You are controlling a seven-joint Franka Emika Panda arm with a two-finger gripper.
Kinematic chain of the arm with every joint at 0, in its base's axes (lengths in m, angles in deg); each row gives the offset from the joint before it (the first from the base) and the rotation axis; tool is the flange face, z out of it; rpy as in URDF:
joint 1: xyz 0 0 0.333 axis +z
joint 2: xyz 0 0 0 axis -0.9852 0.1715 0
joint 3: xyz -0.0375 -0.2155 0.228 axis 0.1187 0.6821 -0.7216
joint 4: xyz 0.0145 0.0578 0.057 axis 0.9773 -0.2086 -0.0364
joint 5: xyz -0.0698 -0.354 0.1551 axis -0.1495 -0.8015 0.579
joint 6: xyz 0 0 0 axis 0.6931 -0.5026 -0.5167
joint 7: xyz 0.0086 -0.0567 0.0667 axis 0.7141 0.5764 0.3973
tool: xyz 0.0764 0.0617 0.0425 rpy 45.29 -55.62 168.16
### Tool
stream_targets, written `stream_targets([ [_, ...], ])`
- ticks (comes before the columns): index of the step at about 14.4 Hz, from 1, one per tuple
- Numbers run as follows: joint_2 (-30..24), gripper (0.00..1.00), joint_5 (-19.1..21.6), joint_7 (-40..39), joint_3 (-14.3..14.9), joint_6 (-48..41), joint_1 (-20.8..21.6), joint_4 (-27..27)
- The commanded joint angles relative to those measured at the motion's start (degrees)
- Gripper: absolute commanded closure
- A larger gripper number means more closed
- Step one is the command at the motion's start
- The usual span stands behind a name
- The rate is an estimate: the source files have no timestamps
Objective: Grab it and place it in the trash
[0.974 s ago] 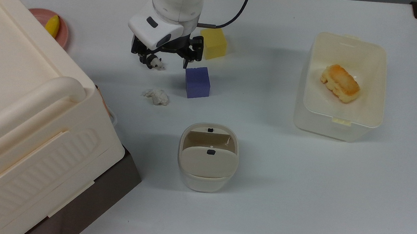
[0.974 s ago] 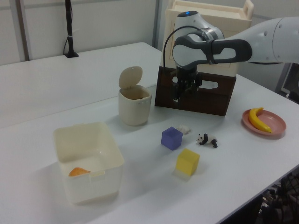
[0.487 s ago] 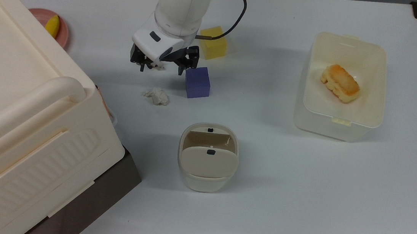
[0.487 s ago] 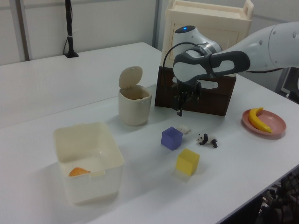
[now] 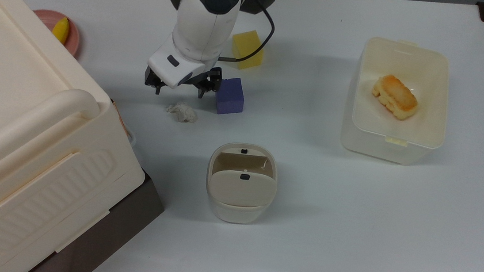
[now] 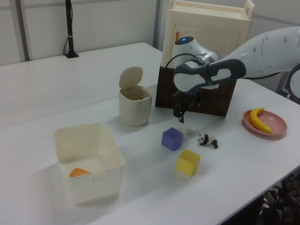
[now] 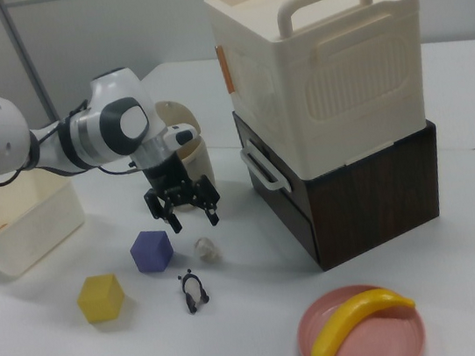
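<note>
Evenly and brightly lit from overhead; soft, faint shadows under objects on white table [image 5: 348, 235]; no glare; focus acceptable throughout.

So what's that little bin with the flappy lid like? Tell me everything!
The bin is small, beige and looks like smooth plastic, shaped like a square with rounded corners. Its swing lid is tipped up, so the mouth is open and you can see the darker inside. The lid has a small black dot on it. The bin stands upright by itself on the white table, with nothing touching it. The crumpled tissue lies apart from it on the table.
</note>
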Motion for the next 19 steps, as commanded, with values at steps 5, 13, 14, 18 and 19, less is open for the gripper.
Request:
stream_targets([
  [5, 1.21, 0.0, -2.04, -0.86, -0.02, 1.91, -0.65, -1.19],
  [13, 1.3, 0.05, -4.32, -9.1, -0.02, 1.82, -0.57, -2.85],
  [14, 1.39, 0.03, -5.2, -11.56, -0.02, 1.91, -0.65, -3.56],
  [18, 2.27, 0.02, -8.54, -17.53, -0.02, 2.0, -0.83, -4.09],
  [19, 2.62, 0.03, -8.64, -18.69, -0.02, 2.0, -1.26, -4.09],
])
